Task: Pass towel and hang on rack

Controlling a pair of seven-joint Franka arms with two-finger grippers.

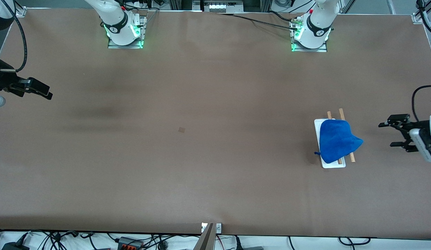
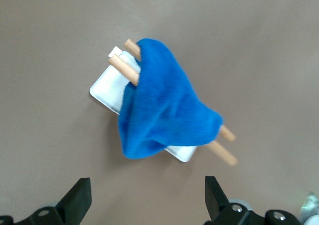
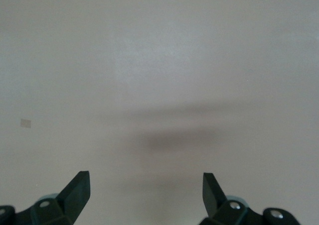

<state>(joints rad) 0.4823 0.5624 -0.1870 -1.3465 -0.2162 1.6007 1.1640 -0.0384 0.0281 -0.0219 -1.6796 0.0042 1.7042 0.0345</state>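
Front view: high above, facing both bases across the whole table [image 1: 201,173]. Left wrist view: looking down, closer, onto the rack [image 2: 107,88] and towel [image 2: 164,110], shared with the front view. Right wrist view: over bare tabletop near the right arm's end

Towel [image 1: 337,140] hides most of the rack [image 1: 332,164]
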